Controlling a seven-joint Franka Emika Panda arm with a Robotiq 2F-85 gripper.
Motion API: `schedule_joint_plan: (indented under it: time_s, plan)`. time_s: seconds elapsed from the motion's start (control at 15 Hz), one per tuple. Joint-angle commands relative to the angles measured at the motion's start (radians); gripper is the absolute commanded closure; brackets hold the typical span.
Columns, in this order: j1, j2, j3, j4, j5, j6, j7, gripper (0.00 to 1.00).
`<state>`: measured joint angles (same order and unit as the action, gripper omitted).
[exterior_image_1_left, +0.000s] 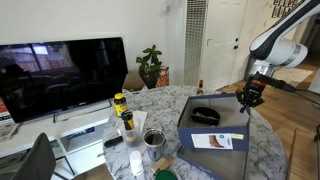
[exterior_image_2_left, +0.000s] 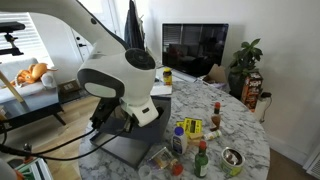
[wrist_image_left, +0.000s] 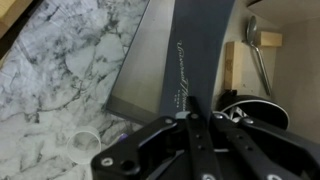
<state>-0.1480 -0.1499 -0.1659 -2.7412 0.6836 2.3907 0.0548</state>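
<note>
A dark blue cardboard box (exterior_image_1_left: 212, 128) stands open on the marble table (exterior_image_1_left: 265, 150), with a black bowl (exterior_image_1_left: 205, 116) inside it. My gripper (exterior_image_1_left: 249, 97) is at the box's right edge, on an upright flap. In the wrist view my gripper (wrist_image_left: 192, 112) has its fingers closed together on the thin dark blue flap (wrist_image_left: 195, 50), which carries faint script. The black bowl (wrist_image_left: 250, 108) lies just right of the fingers. In an exterior view the arm (exterior_image_2_left: 120, 80) hides the gripper, and the box (exterior_image_2_left: 135, 150) shows below it.
Bottles (exterior_image_1_left: 122, 110) and a tin can (exterior_image_1_left: 153, 140) stand beside the box; they also show as bottles (exterior_image_2_left: 190, 130) and a can (exterior_image_2_left: 232, 160). A TV (exterior_image_1_left: 60, 75) and a plant (exterior_image_1_left: 150, 65) are behind the table. A metal spoon lies inside the box.
</note>
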Motion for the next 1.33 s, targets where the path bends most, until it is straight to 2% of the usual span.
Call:
schedule_joint_plan:
  time_s: [0.0,0.67,1.27]
  plan:
    - [-0.01,-0.054,0.003,-0.013,-0.039,-0.061,0.092,0.99]
    - [-0.015,-0.1,0.013,-0.014,-0.147,-0.175,0.288,0.99]
    - [-0.029,-0.158,0.015,-0.011,-0.152,-0.246,0.412,0.99]
